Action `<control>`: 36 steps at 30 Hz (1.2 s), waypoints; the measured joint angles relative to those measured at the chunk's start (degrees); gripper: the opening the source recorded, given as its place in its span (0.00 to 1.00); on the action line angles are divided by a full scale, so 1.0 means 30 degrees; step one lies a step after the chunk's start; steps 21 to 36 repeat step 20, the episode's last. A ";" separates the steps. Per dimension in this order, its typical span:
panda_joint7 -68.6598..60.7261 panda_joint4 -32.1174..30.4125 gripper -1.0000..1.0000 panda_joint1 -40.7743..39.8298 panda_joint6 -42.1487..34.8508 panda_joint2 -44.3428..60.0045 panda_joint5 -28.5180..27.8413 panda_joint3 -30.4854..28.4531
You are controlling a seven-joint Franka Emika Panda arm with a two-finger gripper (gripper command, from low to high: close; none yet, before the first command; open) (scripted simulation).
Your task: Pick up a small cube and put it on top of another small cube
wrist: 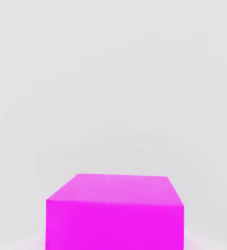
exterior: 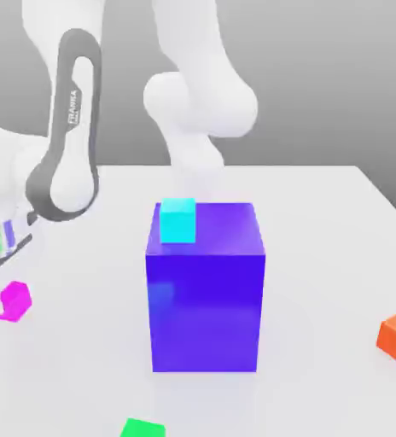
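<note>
You can see a pink cube near the table's edge on the exterior view's left. It looks tipped, with one corner pointing down. In the hand view the pink cube is very close, and you see its top and one flat side. A light blue cube sits flat on top of the big blue block, near the block's front corner on the exterior view's left. The block stands in the middle of the table.
</note>
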 joint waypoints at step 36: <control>-0.3340 0.5917 1.00 0.5943 -0.1945 0.4129 -0.3637 0.5059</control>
